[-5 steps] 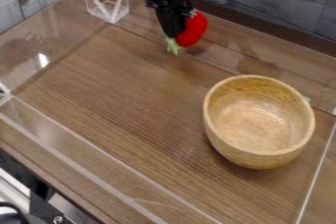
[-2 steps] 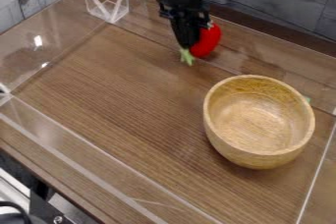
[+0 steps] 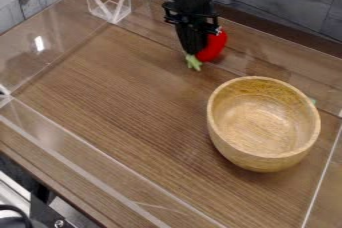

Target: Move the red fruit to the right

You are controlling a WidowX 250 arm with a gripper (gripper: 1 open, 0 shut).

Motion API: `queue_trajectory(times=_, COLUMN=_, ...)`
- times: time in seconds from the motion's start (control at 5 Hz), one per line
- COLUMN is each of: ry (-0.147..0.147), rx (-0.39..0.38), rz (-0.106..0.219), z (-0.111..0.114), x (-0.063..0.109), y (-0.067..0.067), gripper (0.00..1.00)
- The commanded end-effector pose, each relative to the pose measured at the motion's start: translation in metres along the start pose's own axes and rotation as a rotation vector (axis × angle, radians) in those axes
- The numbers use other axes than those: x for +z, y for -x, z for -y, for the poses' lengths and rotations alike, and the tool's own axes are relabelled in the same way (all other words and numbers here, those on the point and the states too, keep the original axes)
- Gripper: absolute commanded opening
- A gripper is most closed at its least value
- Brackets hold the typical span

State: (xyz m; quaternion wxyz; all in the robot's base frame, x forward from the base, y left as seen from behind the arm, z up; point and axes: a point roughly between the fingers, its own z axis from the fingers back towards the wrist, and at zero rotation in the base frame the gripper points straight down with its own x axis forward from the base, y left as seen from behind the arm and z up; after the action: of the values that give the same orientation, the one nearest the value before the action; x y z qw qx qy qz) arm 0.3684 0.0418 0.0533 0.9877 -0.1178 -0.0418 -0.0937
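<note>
Fingers of the gripper (image 3: 202,44) bracket the red fruit (image 3: 214,43), though whether they clamp it I cannot tell. Far of the wooden bowl (image 3: 265,122), it looks light, rigid, slick; grip its round body, not the leaf.

Glossy red fruit (image 3: 214,42), smooth wooden bowl (image 3: 265,123), woodgrain table (image 3: 120,112)

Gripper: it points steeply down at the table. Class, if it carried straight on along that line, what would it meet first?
The gripper would most likely meet the red fruit straight away, since the fruit sits at its tip, with the wooden table just under it. Depth is uncertain from this single view.
</note>
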Motion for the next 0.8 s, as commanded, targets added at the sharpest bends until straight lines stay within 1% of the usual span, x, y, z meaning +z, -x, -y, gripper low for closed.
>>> queue_trajectory(times=0.0, ry=-0.018, rx=-0.042, rz=0.065, z=0.008, x=0.023, y=-0.012, gripper=1.00)
queue_trajectory(times=0.2, ry=-0.013, rx=-0.068, rz=0.066, z=0.013, x=0.025, y=-0.013, gripper=0.00)
queue_trajectory(times=0.4, ry=-0.008, rx=-0.075, rz=0.072, z=0.015, x=0.030, y=-0.015, gripper=1.00)
queue_trajectory(times=0.6, ry=-0.005, rx=-0.072, rz=0.077, z=0.014, x=0.034, y=-0.017, gripper=1.00)
